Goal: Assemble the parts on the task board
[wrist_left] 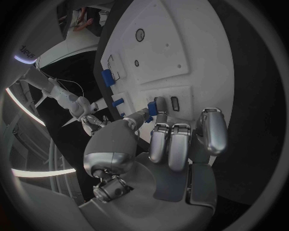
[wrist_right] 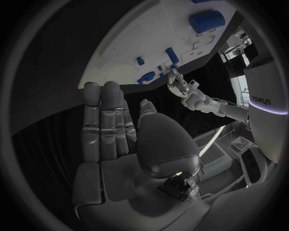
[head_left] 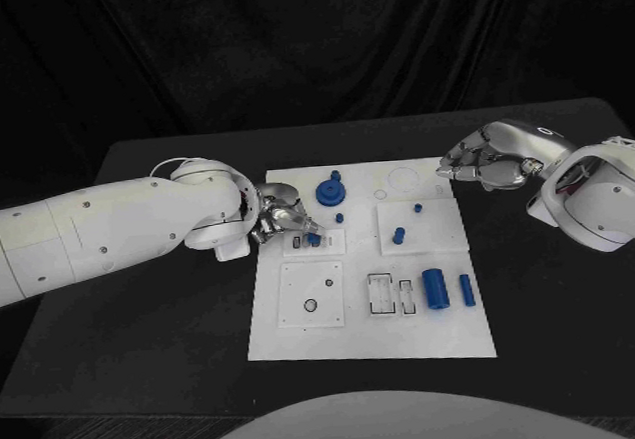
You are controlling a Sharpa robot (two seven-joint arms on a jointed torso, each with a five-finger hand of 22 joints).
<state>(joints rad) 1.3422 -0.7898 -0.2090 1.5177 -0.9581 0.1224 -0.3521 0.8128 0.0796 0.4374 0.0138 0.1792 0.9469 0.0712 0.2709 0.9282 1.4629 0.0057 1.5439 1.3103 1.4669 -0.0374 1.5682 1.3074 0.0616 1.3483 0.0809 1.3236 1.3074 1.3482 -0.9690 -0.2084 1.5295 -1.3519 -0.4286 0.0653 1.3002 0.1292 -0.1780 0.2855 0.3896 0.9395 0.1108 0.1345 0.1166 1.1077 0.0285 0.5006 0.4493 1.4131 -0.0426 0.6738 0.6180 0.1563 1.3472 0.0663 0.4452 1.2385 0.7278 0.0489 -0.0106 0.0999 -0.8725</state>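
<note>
Several blue parts stand on the task board (head_left: 357,337).

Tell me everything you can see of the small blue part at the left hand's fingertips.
The small blue part is a short, plain blue piece, plastic by its look, standing roughly upright on a raised white oblong block at the task board's left side. In the left wrist view it sits between the left hand's thumb and finger, which appear to pinch it. A dark oblong slot lies just beside it on the same block. Whether its base is seated in a hole cannot be told.
</note>
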